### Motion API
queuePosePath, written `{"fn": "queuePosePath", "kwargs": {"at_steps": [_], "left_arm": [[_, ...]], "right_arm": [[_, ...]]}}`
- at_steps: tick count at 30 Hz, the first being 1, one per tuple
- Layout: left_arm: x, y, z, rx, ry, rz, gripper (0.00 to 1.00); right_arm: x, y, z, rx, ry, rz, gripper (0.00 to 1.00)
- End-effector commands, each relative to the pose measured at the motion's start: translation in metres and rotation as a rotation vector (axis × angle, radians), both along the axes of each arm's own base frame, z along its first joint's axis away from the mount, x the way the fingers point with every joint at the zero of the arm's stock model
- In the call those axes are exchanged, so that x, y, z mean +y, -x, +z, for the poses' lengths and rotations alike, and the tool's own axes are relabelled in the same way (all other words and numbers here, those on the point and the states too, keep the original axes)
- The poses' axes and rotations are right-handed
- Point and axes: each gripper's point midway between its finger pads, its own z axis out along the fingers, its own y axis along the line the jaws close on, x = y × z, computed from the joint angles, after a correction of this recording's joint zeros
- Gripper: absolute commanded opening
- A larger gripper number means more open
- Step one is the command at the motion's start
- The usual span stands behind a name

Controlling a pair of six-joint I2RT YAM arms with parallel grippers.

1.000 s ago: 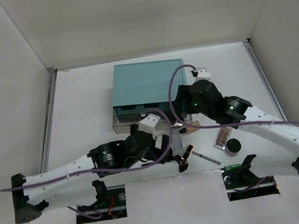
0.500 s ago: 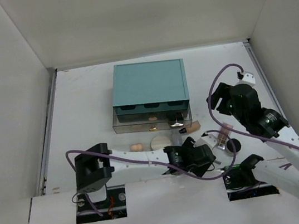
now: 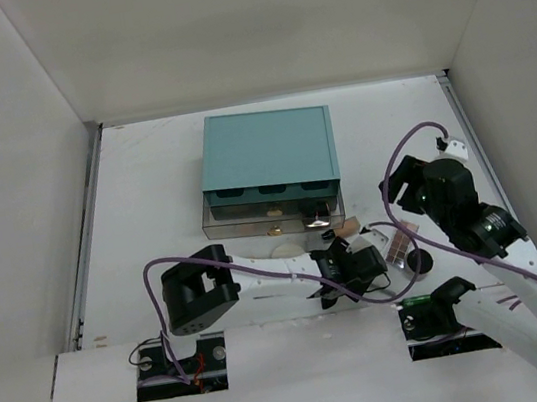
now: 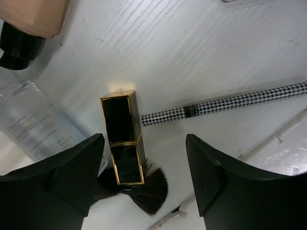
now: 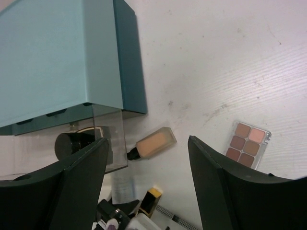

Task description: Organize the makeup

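— What changed?
— The left gripper point(image 4: 144, 143) has settled over the black-gold case point(image 4: 122, 139), perhaps a lipstick, beside the pencil point(image 4: 230, 103); jaws wide, empty. The right gripper point(image 5: 147, 143), wide too, drew back above the tan tube point(image 5: 153, 143). So the case is next, I judge

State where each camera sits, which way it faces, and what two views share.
Top external: above and behind, looking down on teal drawer box and both arms.
Left wrist: on left arm, looking down; left claw frames a black-and-gold lipstick case.
Right wrist: on right arm, looking down past right claw at that box.
Both wrist views share the tan tube.
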Motion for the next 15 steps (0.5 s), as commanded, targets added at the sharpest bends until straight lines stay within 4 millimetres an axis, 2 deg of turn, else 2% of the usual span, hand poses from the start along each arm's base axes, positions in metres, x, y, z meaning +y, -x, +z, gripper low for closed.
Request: {"fn": "queuePosePath", "kwargs": {"at_steps": [1,6,11,13,15], "left_arm": [[0.004,-0.013,0.006,-0.031,-0.004,0.028,0.63],[0.019,-0.016,-0.005,-0.012,-0.024,0.046,0.5],[0.021,-0.017,-0.013,-0.002,-0.043,0.044,0.46],[0.021,-0.017,-0.015,0.0,-0.046,0.046,0.32],[0.019,-0.014,-0.009,-0.009,-0.031,0.039,0.2]], "right_arm": [[-0.003,0.001,0.002,-0.017,-0.008,-0.005,0.73],[-0.011,0.001,0.001,-0.02,-0.01,-0.032,0.73],[-0.018,0.0,0.002,-0.025,-0.009,-0.06,0.73],[-0.02,0.0,0.004,-0.03,-0.013,-0.066,0.73],[-0.021,0.001,0.004,-0.032,-0.016,-0.067,0.73]]}}
